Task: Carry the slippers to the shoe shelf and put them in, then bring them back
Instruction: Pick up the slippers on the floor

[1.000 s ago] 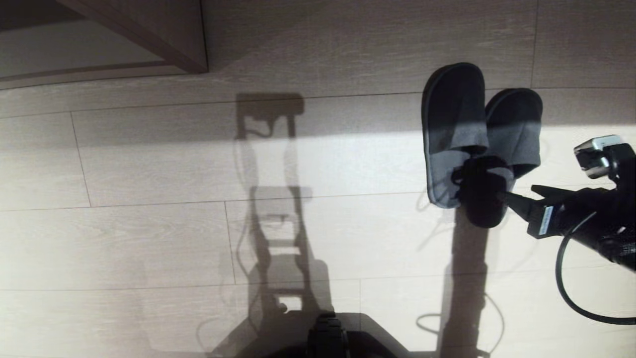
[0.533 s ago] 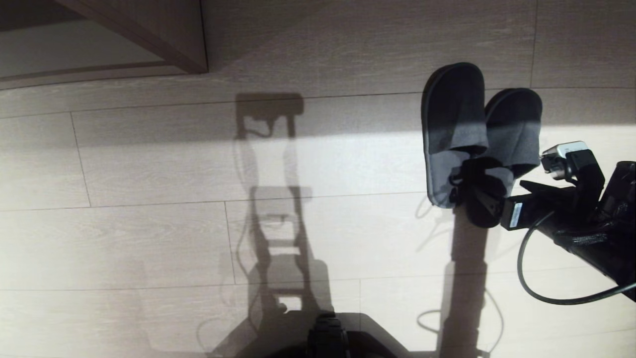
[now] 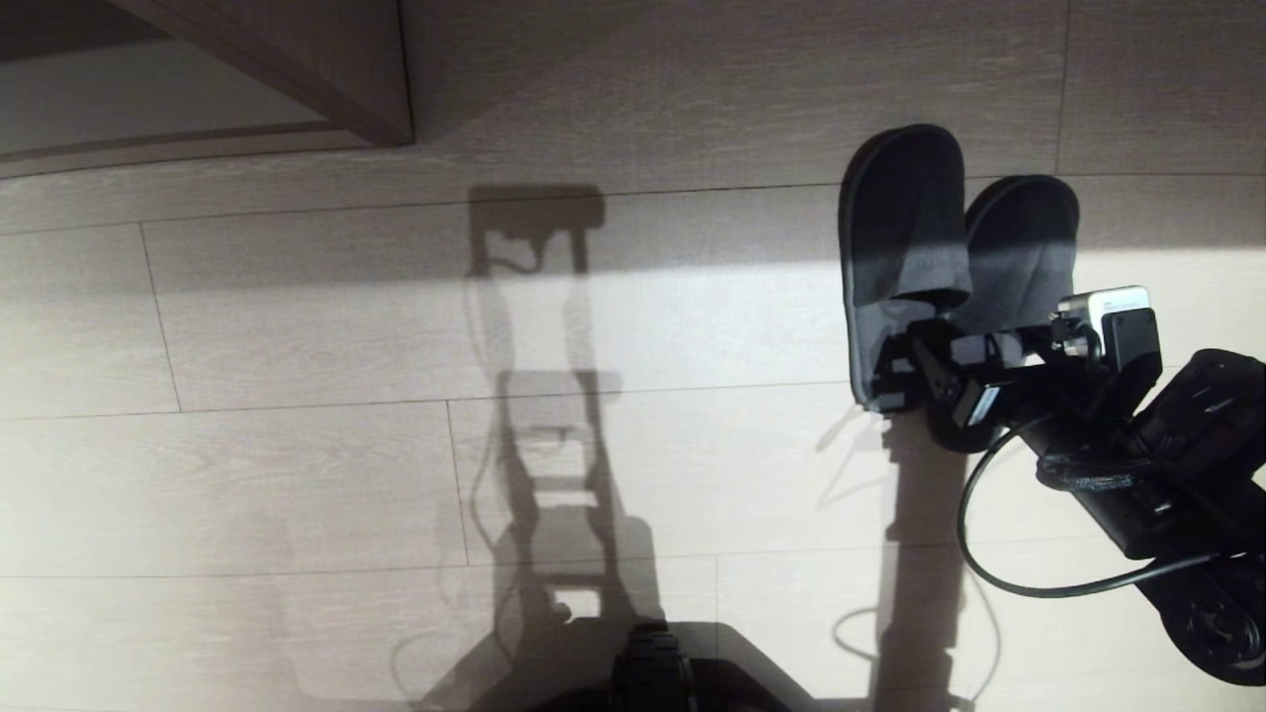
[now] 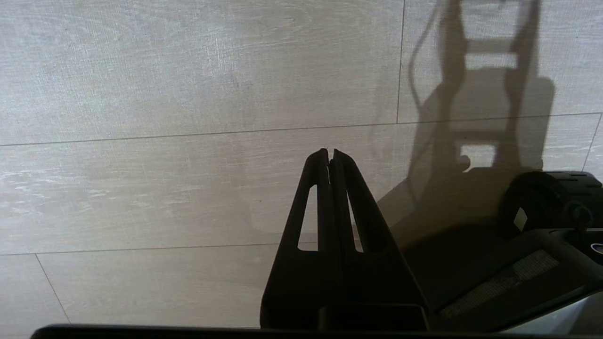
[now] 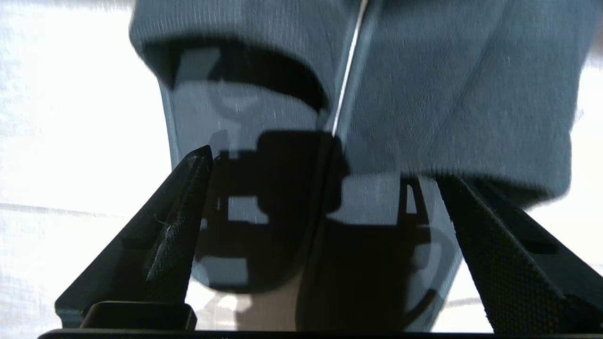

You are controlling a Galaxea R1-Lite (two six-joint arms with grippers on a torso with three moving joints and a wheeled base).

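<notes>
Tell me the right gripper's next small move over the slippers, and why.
Probably lower and ease forward so the fingers straddle both heels, then close. The right gripper hangs open just above the heel ends of the slippers, which lie side by side on the floor, and nothing is between its fingers. The left gripper is shut, parked.
</notes>
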